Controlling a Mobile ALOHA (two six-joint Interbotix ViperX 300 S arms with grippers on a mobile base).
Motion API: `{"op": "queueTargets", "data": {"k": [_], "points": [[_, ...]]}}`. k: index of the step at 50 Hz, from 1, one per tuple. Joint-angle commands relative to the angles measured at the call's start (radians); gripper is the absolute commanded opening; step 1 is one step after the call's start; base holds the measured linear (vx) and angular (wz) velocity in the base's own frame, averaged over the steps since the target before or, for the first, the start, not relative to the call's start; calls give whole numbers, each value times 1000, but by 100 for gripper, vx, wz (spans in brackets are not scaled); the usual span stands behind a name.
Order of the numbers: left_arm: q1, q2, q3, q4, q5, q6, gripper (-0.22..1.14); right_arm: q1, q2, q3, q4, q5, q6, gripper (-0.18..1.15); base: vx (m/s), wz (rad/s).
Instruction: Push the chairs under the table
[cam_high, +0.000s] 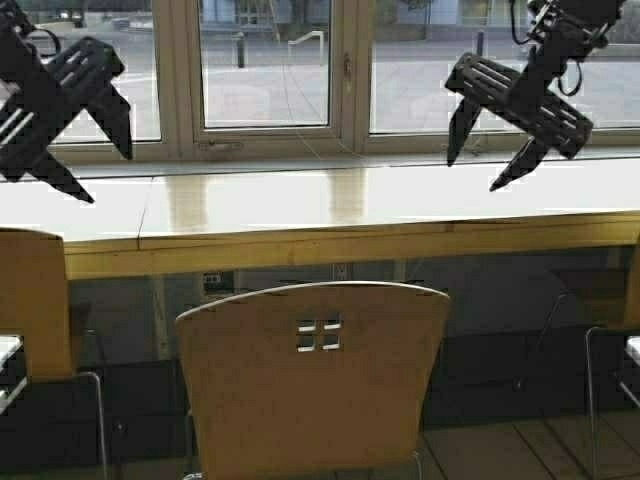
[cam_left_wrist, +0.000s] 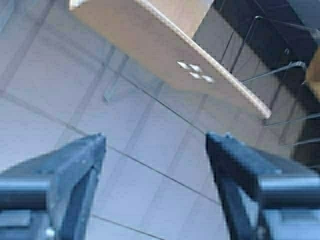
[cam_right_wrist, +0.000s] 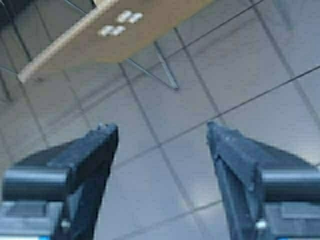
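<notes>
Chair, centre (cam_high: 313, 385): light-brown plywood backrest with a 2x2 block of square cutouts, standing in front of the table, backrest toward the camera and below the tabletop edge in the high view.
Chair, left (cam_high: 35, 300): partly in frame at the left edge, beside the table front.
Chair, right (cam_high: 612, 330): chrome legs and part of the seat visible at the right edge.
Table (cam_high: 350, 245): long pale glossy top with thick yellowish front edge, running along the window (cam_high: 265, 65).
Left gripper (cam_high: 110, 172): raised at upper left, fingers spread apart, holding nothing.
Right gripper (cam_high: 480, 170): raised at upper right, fingers spread apart, holding nothing.
Floor (cam_right_wrist: 200, 100): tiled, seen below both grippers in the wrist views.
</notes>
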Motion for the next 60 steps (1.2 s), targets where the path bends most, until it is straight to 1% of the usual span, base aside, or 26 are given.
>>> {"op": "queueTargets", "data": {"k": [1, 5, 8, 14, 18, 23, 31, 38, 49, 60], "points": [[-78, 121, -57, -150, -100, -25, 93, 2, 58, -25, 281, -57, 2, 91, 20, -4], [-133, 189, -77, -224, -146, -35, 93, 20, 106, -28, 420, -74, 2, 91, 20, -4], [-169, 235, -87, -275, -160, -49, 93, 41, 140, -38, 488, -80, 0, 91, 20, -7], [-216, 308, -87, -391, -190, -103, 93, 91, 179, -60, 577, -94, 2, 91, 20, -7], [-236, 348, -91, -443, -199, -133, 93, 110, 193, -61, 607, -129, 2, 91, 18, -4], [-249, 387, -104, -449, -199, -149, 93, 109, 218, -69, 632, -149, 6, 91, 17, -4], [-261, 430, -112, -494, -187, -189, 93, 104, 245, -64, 666, -152, 6, 91, 14, -1], [-270, 479, -169, -494, -150, -199, 93, 104, 268, -77, 672, -147, 6, 91, 12, 5], [-285, 578, -267, -499, -115, -202, 93, 72, 298, -87, 673, -138, 6, 91, 10, 9], [-295, 675, -331, -499, -46, -202, 93, 64, 356, -71, 681, -123, 6, 91, 8, 8]]}}
